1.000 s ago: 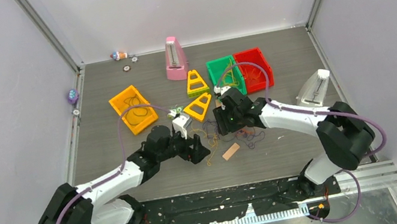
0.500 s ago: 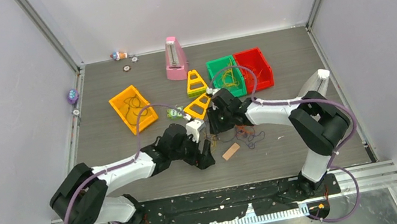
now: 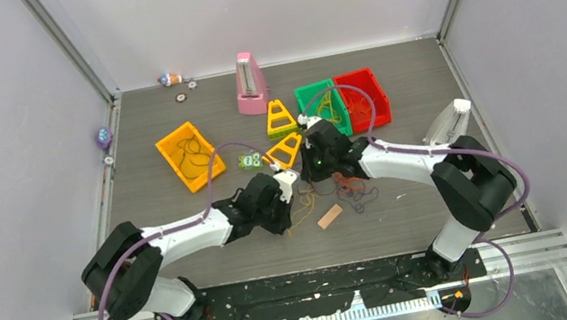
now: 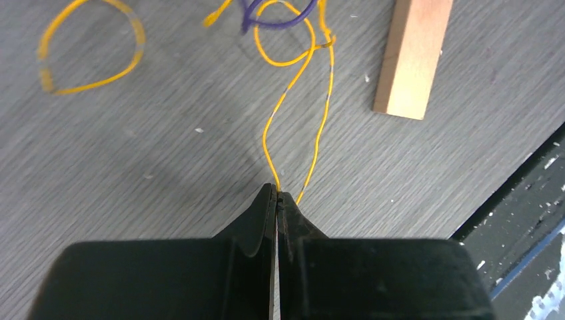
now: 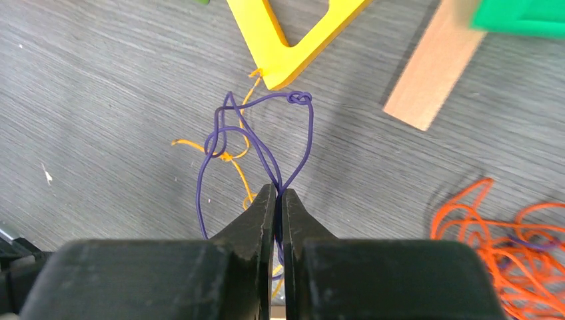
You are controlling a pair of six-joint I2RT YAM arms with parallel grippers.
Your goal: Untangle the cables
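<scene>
A tangle of thin cables (image 3: pixel 329 196) lies mid-table between both arms. My left gripper (image 4: pixel 278 194) is shut on a yellow cable (image 4: pixel 268 133), whose strands run up to a loop knotted with a purple one (image 4: pixel 276 23). My right gripper (image 5: pixel 279 191) is shut on purple cable strands (image 5: pixel 293 143); they rise to a small knot (image 5: pixel 300 99) and twist with a yellow strand (image 5: pixel 236 163). An orange-red bundle (image 5: pixel 496 230) lies to the right of that gripper. In the top view the left gripper (image 3: pixel 288 209) and the right gripper (image 3: pixel 315 174) sit close together over the tangle.
A wooden stick (image 3: pixel 330 217) lies near the cables. Yellow triangle blocks (image 3: pixel 285 149), a green bin (image 3: pixel 321 106), a red bin (image 3: pixel 363 97) and an orange bin (image 3: pixel 190 155) hold the middle. A pink metronome (image 3: pixel 250 84) stands behind and a white one (image 3: pixel 448 125) at right.
Both grippers went from open to shut, the left on yellow cable, the right on purple cable. The left arm reached lower, and the right gripper settled at the tangle's upper left.
</scene>
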